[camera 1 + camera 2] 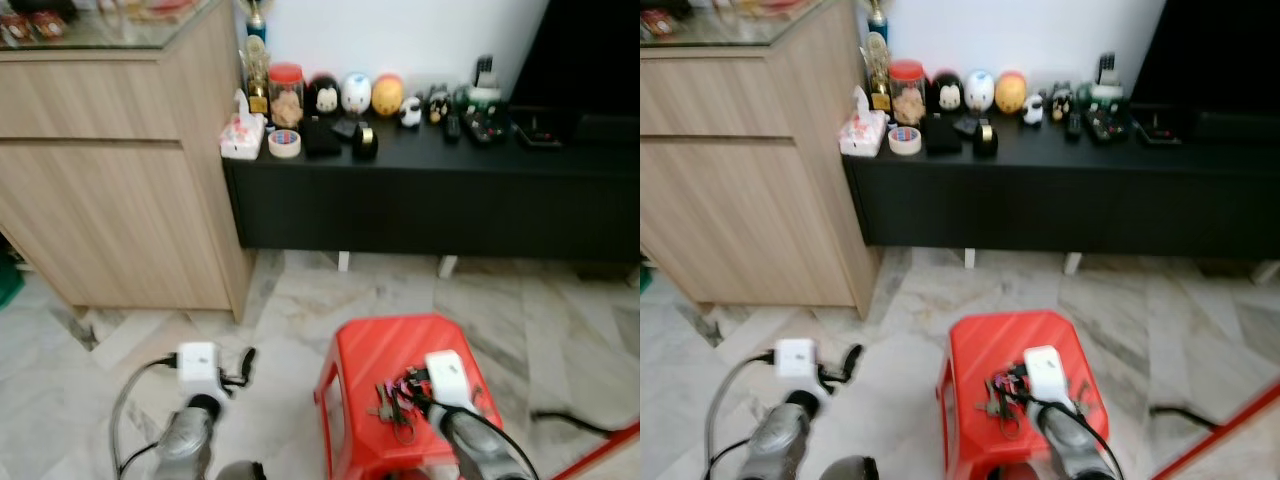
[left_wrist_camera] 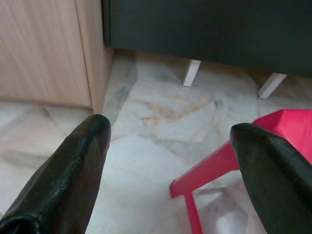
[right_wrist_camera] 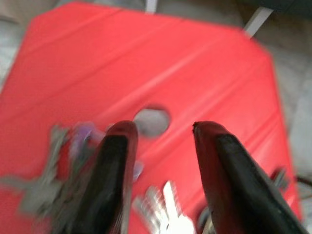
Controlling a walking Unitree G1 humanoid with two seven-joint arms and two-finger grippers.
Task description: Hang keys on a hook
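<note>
Black fingers (image 3: 114,175) of the right gripper (image 3: 161,131) are standing apart just above the red stool (image 1: 372,345), straddling the round hole (image 3: 151,122) in its seat, with the keys (image 1: 392,405) lying on the seat beside and under the fingers. Off the stool's left edge, the left gripper (image 2: 168,136) is hanging over open marble floor (image 1: 290,300) with its fingers spread wide. Beyond, a wooden cabinet (image 1: 110,170) is standing beside a low black console (image 1: 430,190) carrying a tape roll (image 1: 284,143), a jar (image 1: 286,92) and small figurines (image 1: 356,94).

Keys (image 1: 392,404) lie on a red stool (image 1: 372,345) beside the right gripper (image 1: 412,385).
</note>
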